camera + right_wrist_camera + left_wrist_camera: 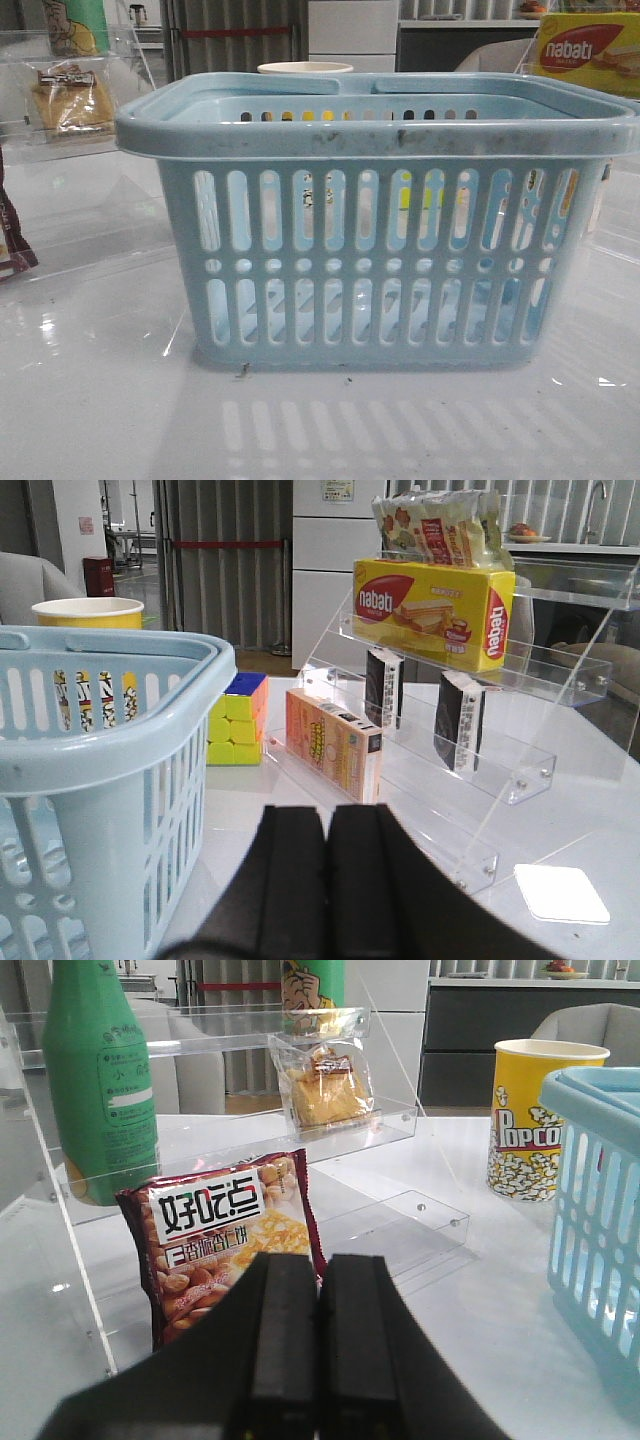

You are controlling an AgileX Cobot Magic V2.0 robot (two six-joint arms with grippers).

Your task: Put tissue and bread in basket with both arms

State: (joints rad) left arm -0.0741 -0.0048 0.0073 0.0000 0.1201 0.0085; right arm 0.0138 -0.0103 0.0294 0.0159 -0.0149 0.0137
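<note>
Here we see the basket (375, 250) centred on the bench (90, 400), bare bench around it. Bread (322, 1085) sits on the left clear shelf (390, 1120); tissue (460, 720) on the right rack (520, 770). Left pincer (320, 1360) and right pincer (328, 880) are clenched, empty.

Popcorn cup (537, 1120), green bottle (100, 1080), nabati box (432, 612).

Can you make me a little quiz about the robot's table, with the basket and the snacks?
1. True or false: the bread is already inside the basket.
2. The nabati box sits on: A) a clear shelf, B) the basket, C) the floor.
3. Fill in: the popcorn cup is mostly ____ in colour.

Key: 1 false, it sits on a clear shelf. 2 A. 3 yellow.
</note>
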